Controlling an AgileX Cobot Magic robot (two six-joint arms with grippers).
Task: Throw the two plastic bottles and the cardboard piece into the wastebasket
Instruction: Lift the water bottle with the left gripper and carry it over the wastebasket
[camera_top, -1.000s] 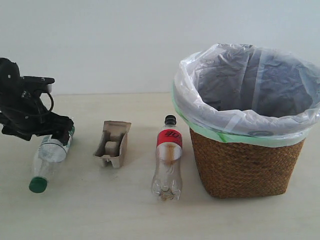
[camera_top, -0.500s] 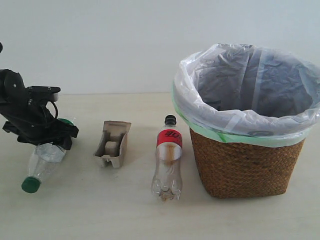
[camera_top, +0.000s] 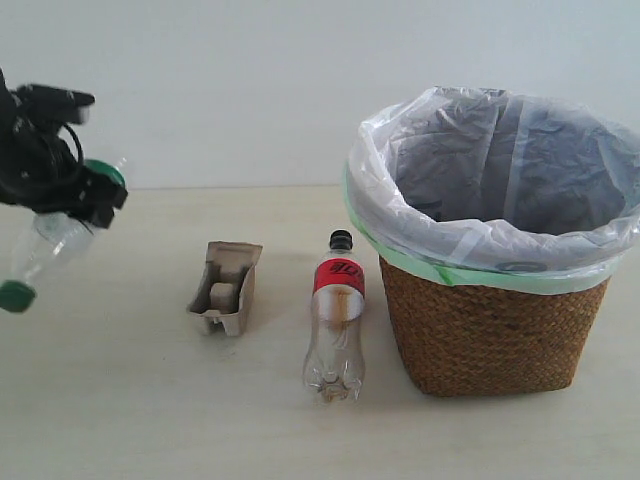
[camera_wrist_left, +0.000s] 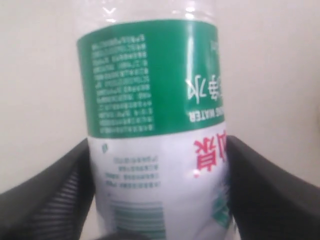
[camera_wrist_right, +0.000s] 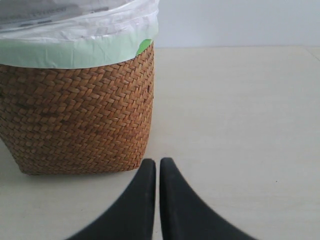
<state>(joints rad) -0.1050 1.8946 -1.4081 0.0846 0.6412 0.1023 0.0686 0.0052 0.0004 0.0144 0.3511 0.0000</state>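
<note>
Left fingers (camera_wrist_left: 45, 200) clamped on the green-capped bottle (camera_top: 45, 240), held cap-down, tilted, above the bench (camera_top: 150, 400), cardboard piece (camera_top: 226, 288) and black-capped bottle (camera_top: 334, 320) lying on the bench, bottle just beside the wastebasket (camera_top: 490, 330), right fingers (camera_wrist_right: 135, 205) pressed together, empty, well above the bench

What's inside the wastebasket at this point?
Only the white bag lining the wastebasket shows; its bottom is hidden behind the front rim, so contents there can't be ruled out.
</note>
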